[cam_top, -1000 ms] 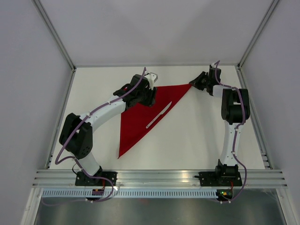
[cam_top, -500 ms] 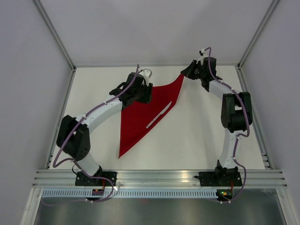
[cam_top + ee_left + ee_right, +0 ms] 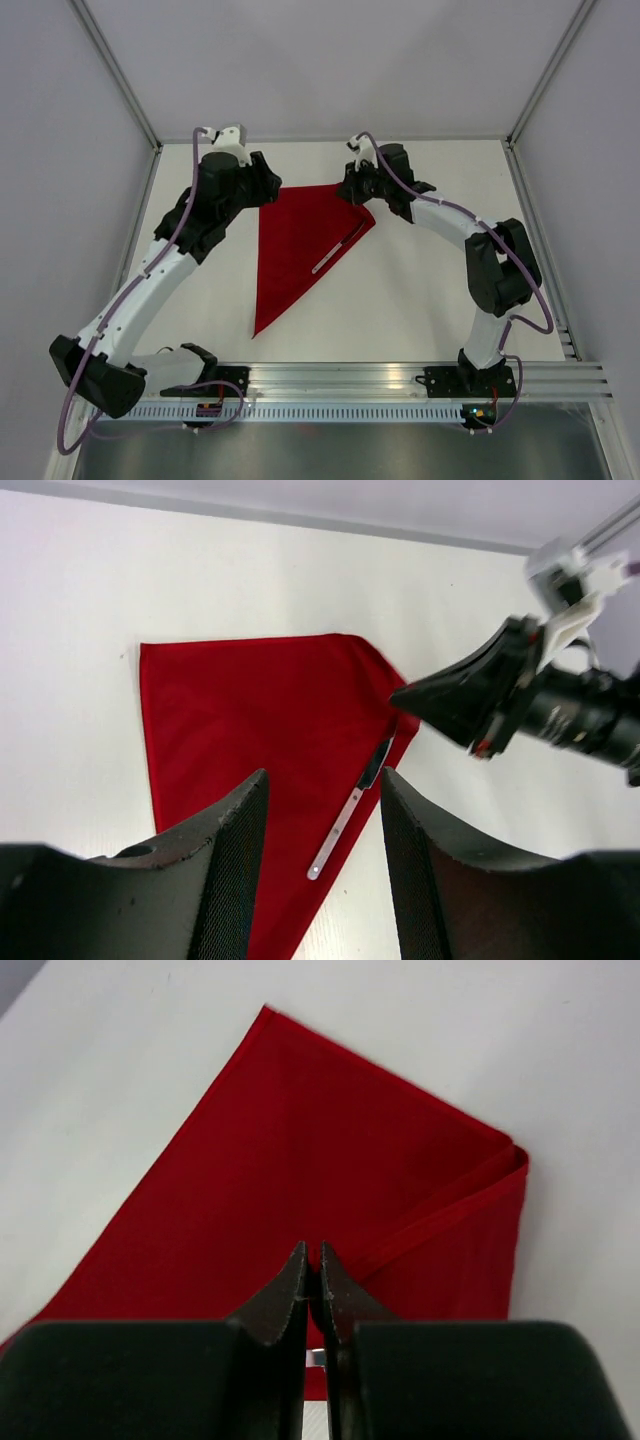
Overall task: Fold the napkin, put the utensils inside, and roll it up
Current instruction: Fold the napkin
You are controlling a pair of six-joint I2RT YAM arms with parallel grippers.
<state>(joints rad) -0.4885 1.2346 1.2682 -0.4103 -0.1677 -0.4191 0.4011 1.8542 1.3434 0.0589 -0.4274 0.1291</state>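
The deep-red napkin [image 3: 293, 245] lies as a long triangle on the white table, its far right corner turned over to the left. My right gripper [image 3: 351, 192] is shut on that turned corner, well above the cloth [image 3: 270, 1140], jaws pinched together [image 3: 312, 1250]. A silver knife [image 3: 338, 252] lies along the napkin's right edge, its blade end still uncovered. My left gripper [image 3: 322, 780] hangs open high above the napkin [image 3: 240, 710], nothing between its fingers. From above, the left gripper [image 3: 266, 186] is at the napkin's far left corner.
The white table [image 3: 420, 290] is bounded by grey walls with metal rails at the corners and an aluminium rail [image 3: 340, 378] along the near edge. The right arm's dark wrist [image 3: 500, 685] shows at the right of the left wrist view.
The right gripper has carried the napkin's right corner leftwards, folding it over beside the knife's far end. The left arm has lifted and swung back to the left, off the cloth.
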